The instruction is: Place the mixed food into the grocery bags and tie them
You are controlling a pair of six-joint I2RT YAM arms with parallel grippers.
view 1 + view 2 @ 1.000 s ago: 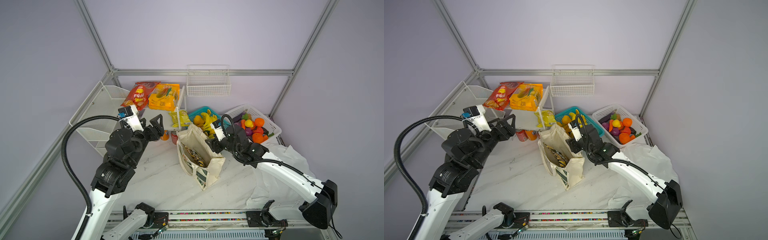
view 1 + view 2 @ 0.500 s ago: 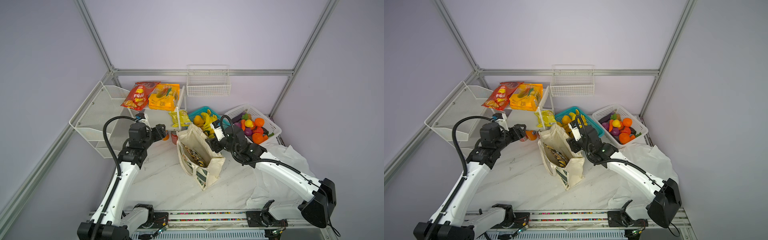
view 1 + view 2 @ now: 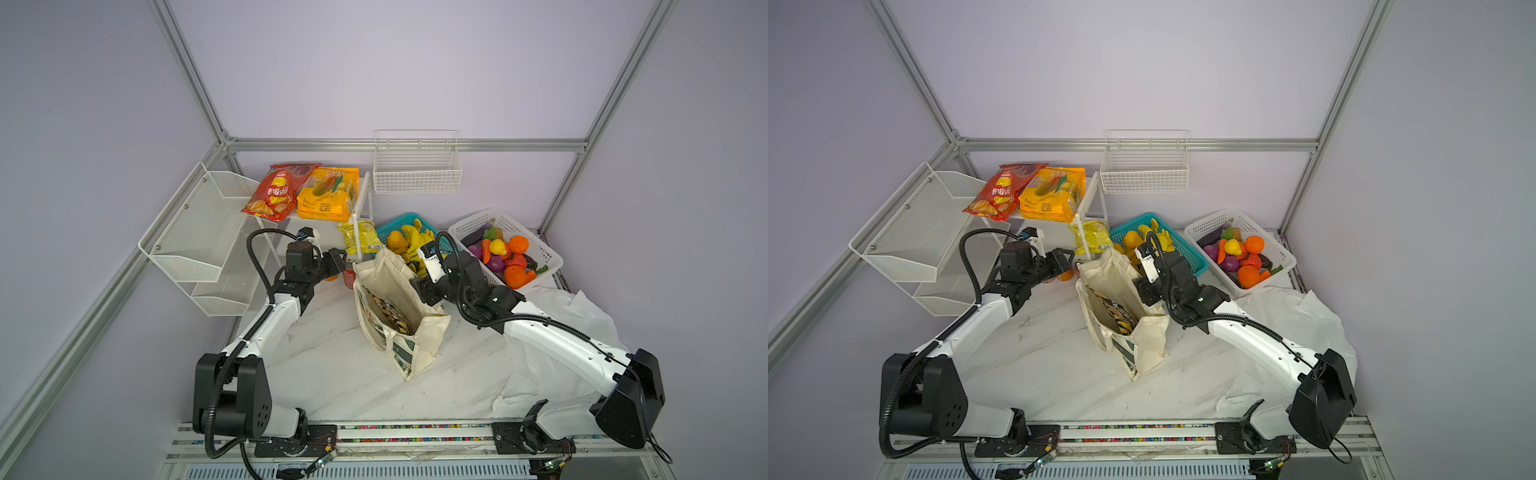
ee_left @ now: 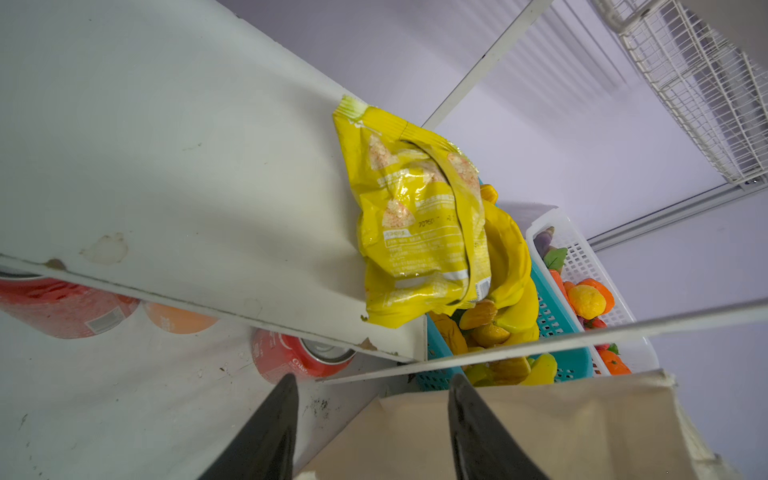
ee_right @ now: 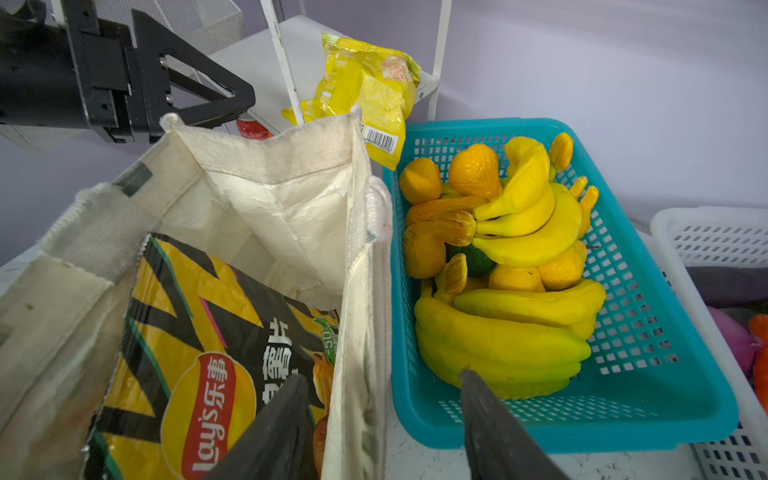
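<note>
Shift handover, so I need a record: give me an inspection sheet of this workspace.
Surface: white marble table, smudged.
Job's things: tote upright, open, black chip bag inside; yellow packet on shelf edge; bananas in teal basket; plastic bag crumpled under right arm.
Clutter: red chip bag and orange packet atop rack; cans under shelf.
Claws: left claw open, empty, by tote rim; right claw open, astride tote wall.
Cables: black loop at each wrist.
Surroundings: lilac walls, metal frame, wire basket.

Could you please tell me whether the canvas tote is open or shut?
Open: the canvas tote gapes at the top, and the black chip bag is visible inside.
</note>
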